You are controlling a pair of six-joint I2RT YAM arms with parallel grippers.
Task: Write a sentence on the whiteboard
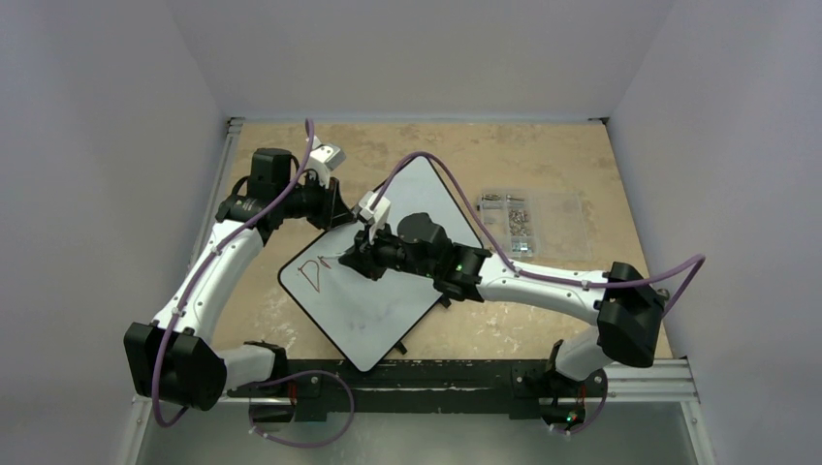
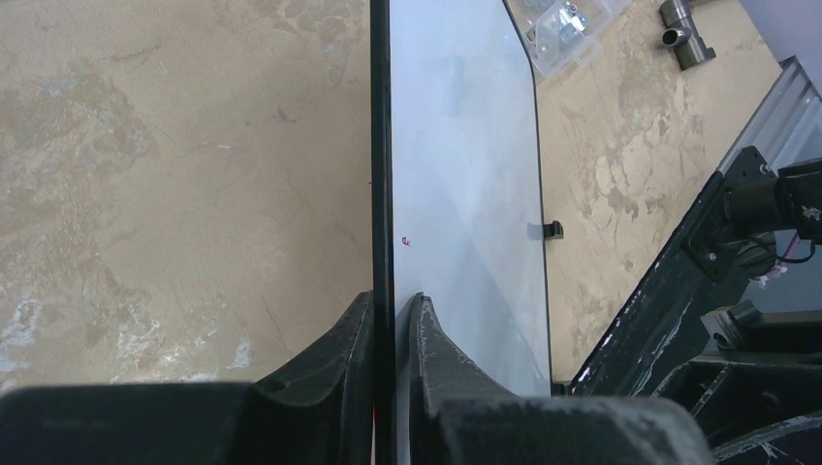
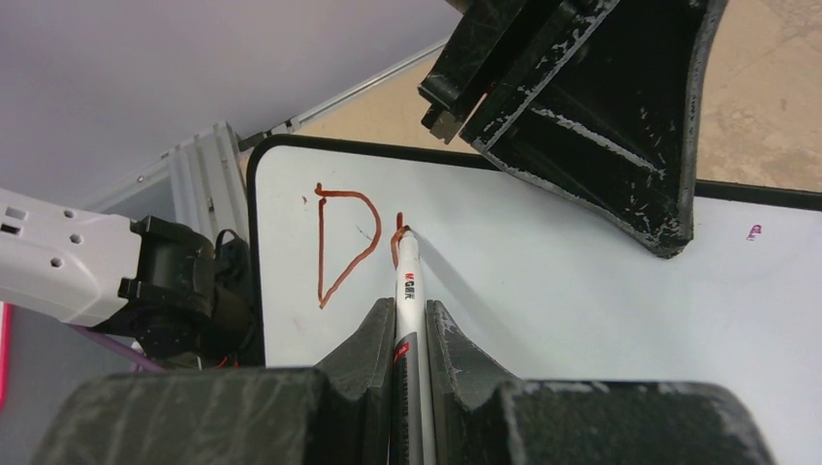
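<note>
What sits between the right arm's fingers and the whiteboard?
A white marker: the right fingers clamp it and its tip meets the whiteboard beside a red D, seen from the right wrist.

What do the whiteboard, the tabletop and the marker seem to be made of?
Large white rectangular whiteboard: glossy coated surface, probably melamine or painted steel; it shows sheen, with a thin black rim. Beige mottled tabletop: matte, stone-look laminate or worn wood, unclear. Slim white marker: smooth plastic, printed label.
</note>
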